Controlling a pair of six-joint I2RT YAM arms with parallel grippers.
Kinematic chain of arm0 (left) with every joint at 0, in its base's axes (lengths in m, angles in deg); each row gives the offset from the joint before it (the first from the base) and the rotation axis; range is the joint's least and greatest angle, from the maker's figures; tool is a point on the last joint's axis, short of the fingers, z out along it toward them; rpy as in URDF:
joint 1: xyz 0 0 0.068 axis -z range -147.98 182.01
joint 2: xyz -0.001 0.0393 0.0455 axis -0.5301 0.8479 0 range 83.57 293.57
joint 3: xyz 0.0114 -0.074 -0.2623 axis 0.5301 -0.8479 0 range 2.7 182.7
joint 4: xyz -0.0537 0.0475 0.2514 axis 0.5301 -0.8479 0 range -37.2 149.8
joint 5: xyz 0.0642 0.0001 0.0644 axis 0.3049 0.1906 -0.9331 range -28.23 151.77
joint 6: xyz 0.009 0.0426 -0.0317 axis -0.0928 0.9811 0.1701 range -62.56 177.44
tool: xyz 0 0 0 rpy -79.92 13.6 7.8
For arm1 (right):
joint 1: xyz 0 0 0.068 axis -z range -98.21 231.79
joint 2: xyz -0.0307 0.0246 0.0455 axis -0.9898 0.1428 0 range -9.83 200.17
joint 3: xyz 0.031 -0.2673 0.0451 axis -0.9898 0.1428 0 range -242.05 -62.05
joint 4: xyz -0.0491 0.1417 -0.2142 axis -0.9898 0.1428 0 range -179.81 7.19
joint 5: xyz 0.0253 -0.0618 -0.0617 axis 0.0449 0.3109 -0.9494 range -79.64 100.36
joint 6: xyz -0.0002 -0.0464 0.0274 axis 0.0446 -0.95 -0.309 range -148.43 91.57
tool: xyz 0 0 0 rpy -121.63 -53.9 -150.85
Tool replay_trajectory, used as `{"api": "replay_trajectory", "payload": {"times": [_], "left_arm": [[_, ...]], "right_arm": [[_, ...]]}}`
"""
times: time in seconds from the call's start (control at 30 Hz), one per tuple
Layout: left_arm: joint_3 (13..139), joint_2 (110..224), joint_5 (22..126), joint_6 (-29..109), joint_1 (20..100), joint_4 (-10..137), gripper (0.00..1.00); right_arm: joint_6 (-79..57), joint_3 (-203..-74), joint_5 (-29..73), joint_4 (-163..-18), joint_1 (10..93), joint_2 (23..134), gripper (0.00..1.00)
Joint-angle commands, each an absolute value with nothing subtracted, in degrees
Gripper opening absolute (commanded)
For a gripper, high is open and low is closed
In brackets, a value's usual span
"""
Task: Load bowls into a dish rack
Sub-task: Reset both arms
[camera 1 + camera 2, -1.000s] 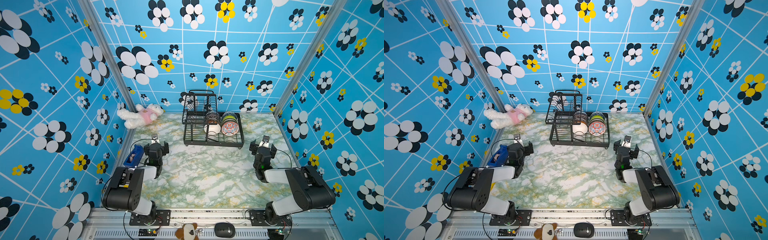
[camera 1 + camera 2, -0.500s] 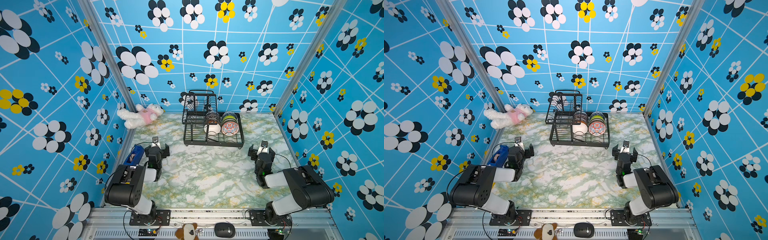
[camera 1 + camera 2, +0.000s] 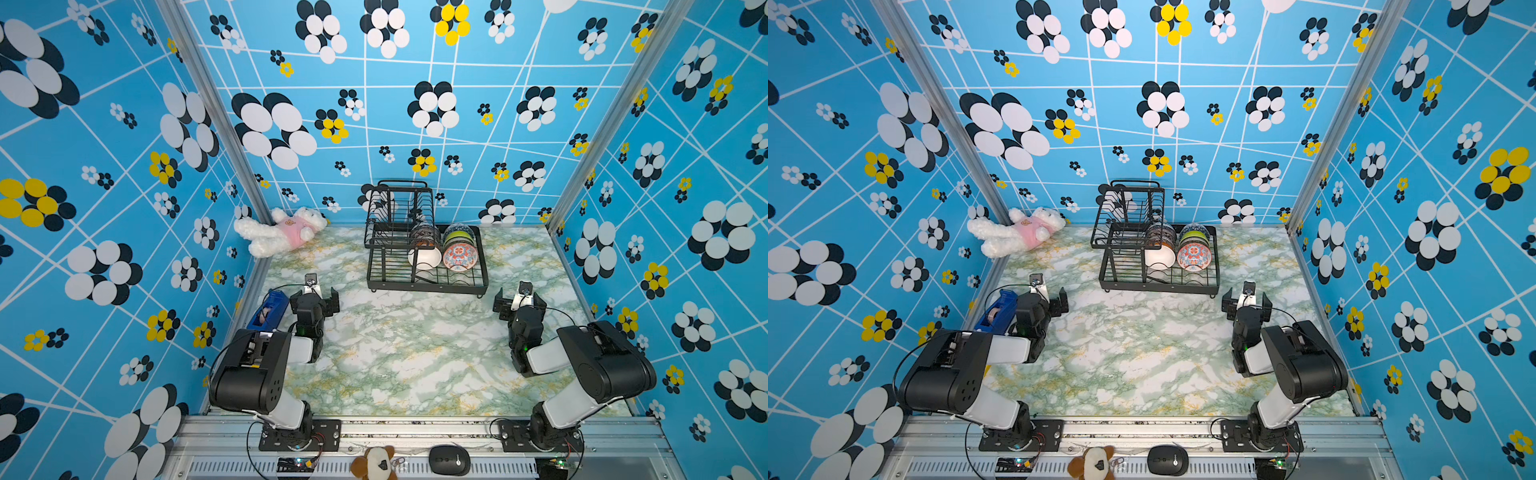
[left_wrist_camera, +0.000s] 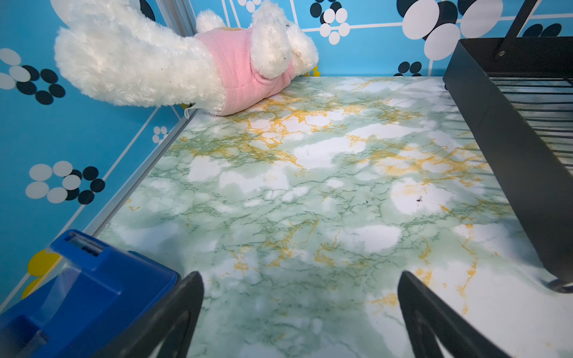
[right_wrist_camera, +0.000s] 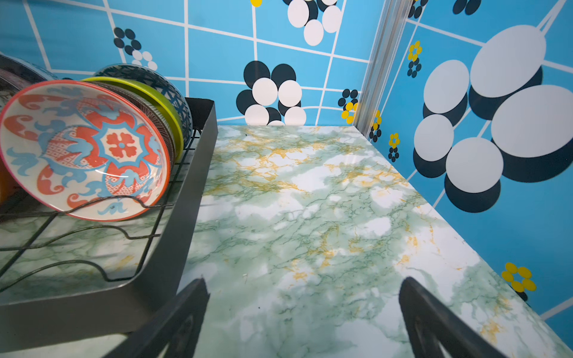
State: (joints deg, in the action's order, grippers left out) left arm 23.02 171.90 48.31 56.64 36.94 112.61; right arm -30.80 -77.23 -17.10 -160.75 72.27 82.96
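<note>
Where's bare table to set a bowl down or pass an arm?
Widest free patch: the marble table between left gripper and right gripper, in front of the dish rack. Also free: the strip between rack and right wall, and between rack and plush toy. Crowded: the bowls in the rack's right side; the tape dispenser beside the left gripper.

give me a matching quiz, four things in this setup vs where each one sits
Things:
1. red-blue floral bowl
2. white plush toy
3. blue tape dispenser
4. black computer mouse

Places:
A. on the metal rail in front of the table
B. standing on edge in the dish rack, lower tray
C. far left corner of the table
D. left edge of the table, beside the left gripper

Pairs: 1-B, 2-C, 3-D, 4-A
</note>
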Motion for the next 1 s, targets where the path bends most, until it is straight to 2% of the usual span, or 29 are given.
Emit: {"api": "replay_trajectory", "payload": {"times": [0.0, 0.07, 0.97], "left_arm": [[23.81, 171.81, 48.91, 56.65, 36.58, 113.61, 0.99], [23.82, 171.83, 48.92, 56.65, 36.63, 113.58, 0.99], [23.93, 171.82, 49.18, 56.64, 36.50, 113.49, 0.99]], "right_arm": [[-26.54, -82.06, -14.48, -148.72, 76.70, 80.43, 0.99], [-24.35, -82.00, -12.75, -147.52, 78.71, 79.78, 0.99], [-25.55, -82.37, -10.38, -147.16, 78.66, 80.08, 0.99]]}}
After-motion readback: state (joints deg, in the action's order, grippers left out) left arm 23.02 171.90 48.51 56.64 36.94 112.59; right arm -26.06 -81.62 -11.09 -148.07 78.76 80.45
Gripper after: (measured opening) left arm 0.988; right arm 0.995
